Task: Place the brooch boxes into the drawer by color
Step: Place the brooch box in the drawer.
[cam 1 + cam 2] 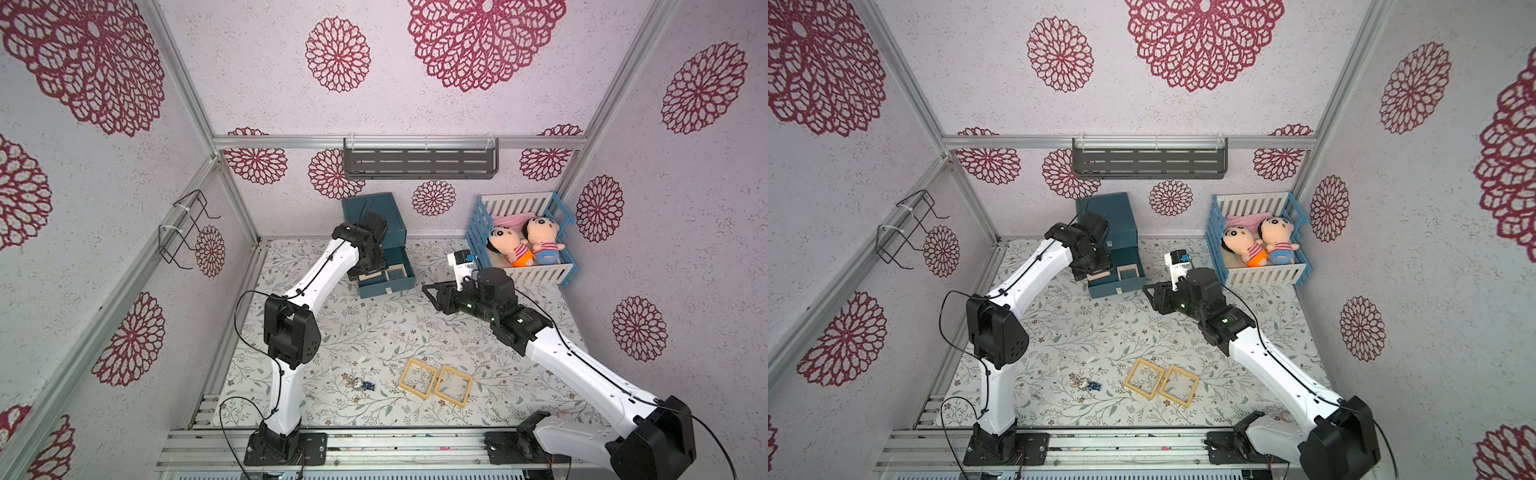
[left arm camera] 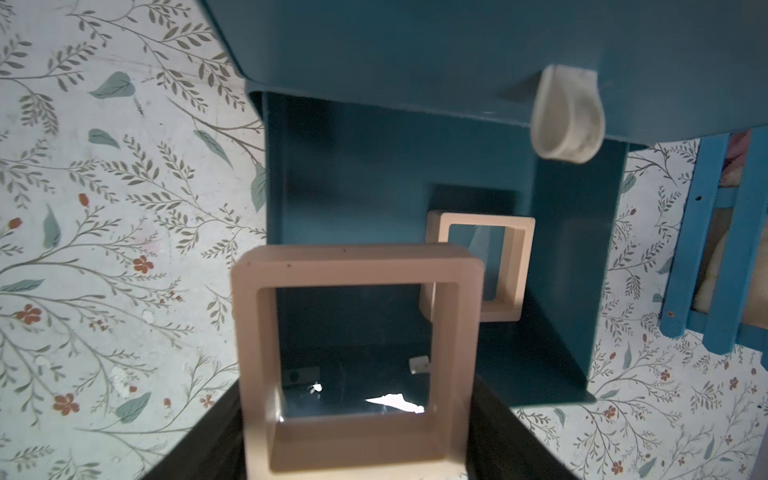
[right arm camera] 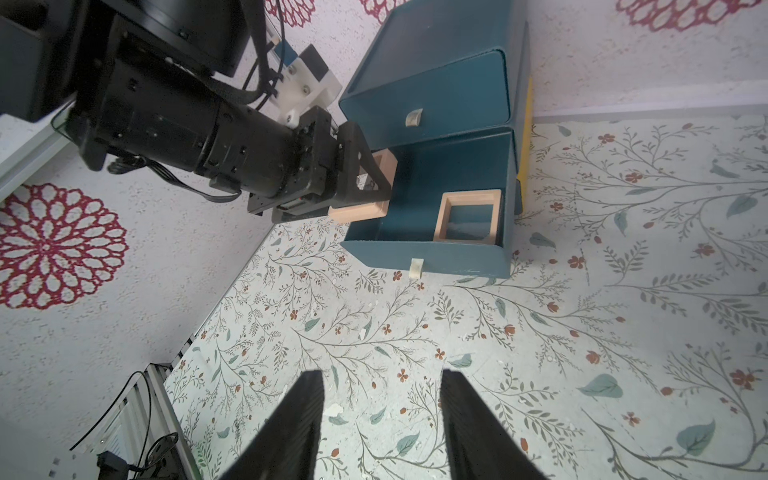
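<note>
Closest to my left wrist's lens is a small pale pink square brooch box (image 2: 357,266) with a clear centre. It is clamped by two opposite sides in my left gripper (image 2: 357,390), whose dark fingers (image 2: 511,436) press on either flank. Through its window I see the inside of the pulled-out drawer (image 2: 577,270) of the dark teal-blue chest (image 2: 415,50). A second pale pink brooch box (image 2: 478,218) lies inside that drawer. Above it, a closed drawer front carries a pale loop pull (image 2: 567,116).

From my right wrist, my right gripper (image 3: 382,415) is nearest. Its two black fingers (image 3: 295,428) stand apart, with only the leaf-and-flower tablecloth (image 3: 540,332) between them. Farther off, my left gripper holds its pink box at the open drawer, beside the one lying inside. Whether the held box touches the drawer I cannot tell.

In both top views the chest stands at 12 o'clock on the table, and the held box is on the 9 o'clock side of the lying one. A larger yellow-tan brooch box (image 1: 405,372) and a second yellow-tan brooch box (image 1: 448,400) lie just beside each other at 6 o'clock. A tiny grey-and-blue trinket (image 1: 359,384) lies near 7. A blue-and-white slatted crib (image 1: 473,226) with two plush dolls (image 1: 513,245) sits at 2 o'clock. My right gripper hovers over the cloth near the open drawer's 3 o'clock side, well apart from the yellow-tan boxes.
</note>
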You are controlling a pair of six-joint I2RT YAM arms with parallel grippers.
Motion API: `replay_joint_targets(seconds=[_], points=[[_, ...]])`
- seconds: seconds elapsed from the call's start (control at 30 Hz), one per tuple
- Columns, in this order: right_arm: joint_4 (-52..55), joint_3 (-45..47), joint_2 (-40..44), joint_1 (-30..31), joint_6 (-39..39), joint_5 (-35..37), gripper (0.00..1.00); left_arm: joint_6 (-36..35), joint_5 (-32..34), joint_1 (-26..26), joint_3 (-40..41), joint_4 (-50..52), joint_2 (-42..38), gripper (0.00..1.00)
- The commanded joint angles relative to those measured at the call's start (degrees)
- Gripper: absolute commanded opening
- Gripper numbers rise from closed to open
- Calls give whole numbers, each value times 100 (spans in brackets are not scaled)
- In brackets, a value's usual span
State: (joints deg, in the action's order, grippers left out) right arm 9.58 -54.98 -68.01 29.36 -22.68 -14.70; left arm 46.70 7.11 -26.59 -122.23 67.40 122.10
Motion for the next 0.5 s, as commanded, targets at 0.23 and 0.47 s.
replay_joint_targets(seconds=[0.23,0.47], points=[[-19,-172,96,-79,9,61,52,-91,-61,52,-624,217,530,50],[-22,-182,144,-106,-9,134,52,-82,-43,57,-754,195,764,49]])
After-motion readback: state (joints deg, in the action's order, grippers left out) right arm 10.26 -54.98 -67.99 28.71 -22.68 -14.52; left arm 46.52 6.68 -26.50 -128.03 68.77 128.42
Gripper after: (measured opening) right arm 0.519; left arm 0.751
